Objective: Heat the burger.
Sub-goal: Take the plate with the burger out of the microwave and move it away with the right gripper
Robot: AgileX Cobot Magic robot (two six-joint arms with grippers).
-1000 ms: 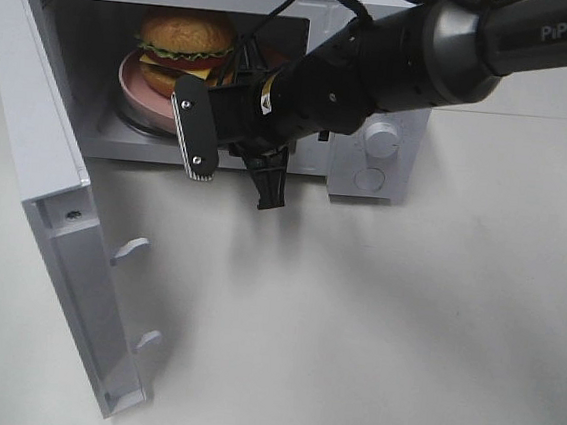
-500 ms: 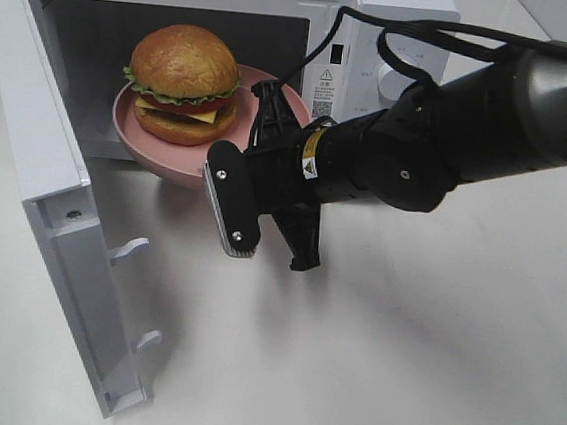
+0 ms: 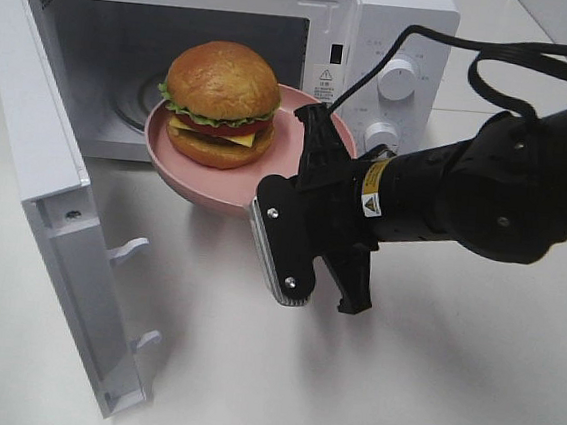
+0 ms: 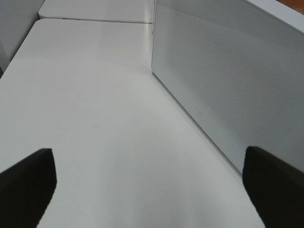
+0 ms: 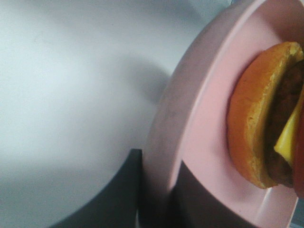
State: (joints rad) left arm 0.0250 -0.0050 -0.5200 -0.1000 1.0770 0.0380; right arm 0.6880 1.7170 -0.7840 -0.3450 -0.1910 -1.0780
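The burger (image 3: 222, 101), a golden-brown bun with lettuce, tomato and cheese, sits on a pink plate (image 3: 272, 176). The plate hangs just outside the open microwave (image 3: 402, 23), above the table in front of the cavity. My right gripper (image 3: 316, 133) is shut on the plate's right rim, one finger above it and one below. The right wrist view shows the rim of the pink plate (image 5: 190, 118) clamped between the dark fingers (image 5: 118, 194), with the burger (image 5: 256, 118) close by. My left gripper (image 4: 152, 190) is open with nothing between its fingertips; it does not show in the exterior high view.
The microwave door (image 3: 38, 149) swings wide open toward the front left, its edge reaching near the table's front. Two knobs (image 3: 398, 80) sit on the microwave's right panel. In the left wrist view a white dotted panel (image 4: 223, 80) stands beside bare table.
The right gripper has drawn the plate with the burger out of the microwave cavity, toward the front and right. The left gripper has not changed.
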